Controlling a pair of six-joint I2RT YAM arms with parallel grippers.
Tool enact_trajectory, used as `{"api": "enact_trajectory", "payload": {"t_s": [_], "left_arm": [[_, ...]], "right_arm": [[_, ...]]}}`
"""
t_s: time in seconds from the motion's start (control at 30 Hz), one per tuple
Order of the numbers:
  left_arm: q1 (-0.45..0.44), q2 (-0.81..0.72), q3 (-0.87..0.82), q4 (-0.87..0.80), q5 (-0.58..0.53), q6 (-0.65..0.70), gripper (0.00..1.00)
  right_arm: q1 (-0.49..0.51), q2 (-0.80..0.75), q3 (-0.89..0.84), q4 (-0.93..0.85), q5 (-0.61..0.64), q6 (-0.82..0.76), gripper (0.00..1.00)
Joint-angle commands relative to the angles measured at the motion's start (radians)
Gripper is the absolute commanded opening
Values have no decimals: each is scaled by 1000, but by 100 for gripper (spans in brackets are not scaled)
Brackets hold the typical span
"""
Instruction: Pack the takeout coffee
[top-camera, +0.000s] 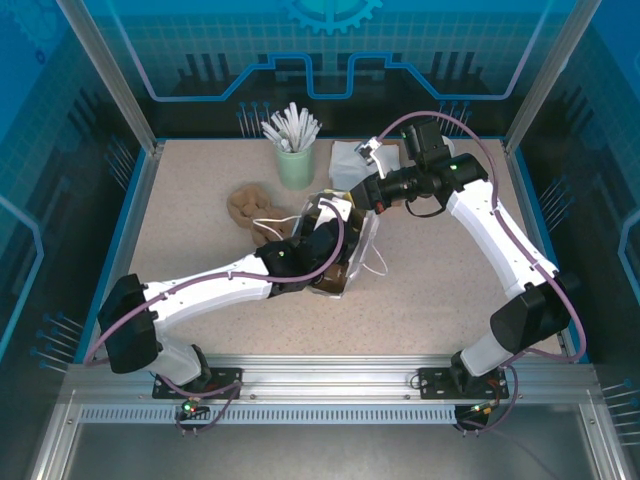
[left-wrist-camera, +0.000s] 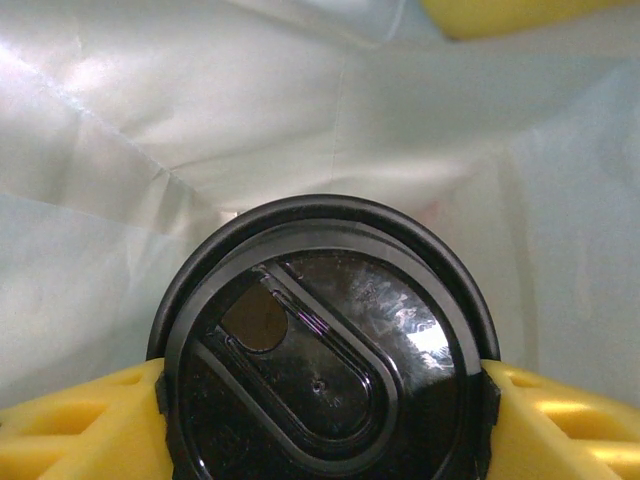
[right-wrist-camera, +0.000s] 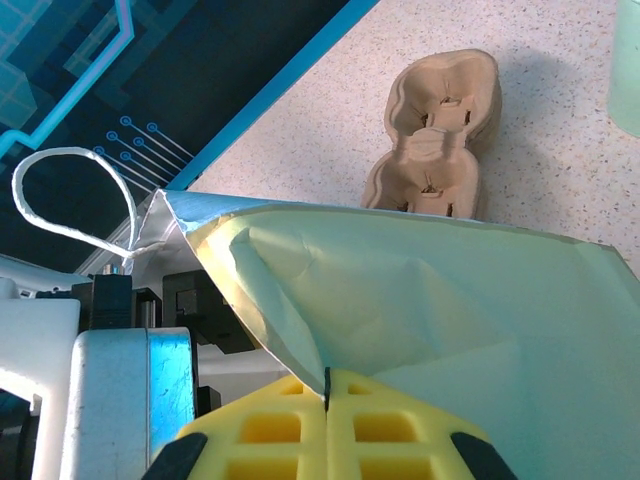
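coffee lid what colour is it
The takeout coffee lid is glossy black, clearest in the left wrist view.

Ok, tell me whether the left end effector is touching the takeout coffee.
Touching. In the left wrist view, the yellow fingers of the left end effector press against both sides of the takeout coffee at its black lid.

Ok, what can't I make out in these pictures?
Left wrist view: sides of the takeout coffee, hidden under its lid.
Top view: white sticks in the green cup, too small to identify.
Right wrist view: rest of the paper bag, cut off by the right edge.
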Motion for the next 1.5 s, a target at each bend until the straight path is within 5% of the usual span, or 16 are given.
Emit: {"api": "enact_trajectory", "payload": {"t_s": [0.0,1.07,1.47], "left_arm": [[16,28,0,31,21,-18,69],[27,-11,-110,94,26,-23,69],[31,67,87,-198,70,-152,71]], "right_arm": [[7,8,-6,-33,-47,11,0],[5,-4,28,-44,-31,-5,0],[11,-17,1,-23,-52,5,0]]}}
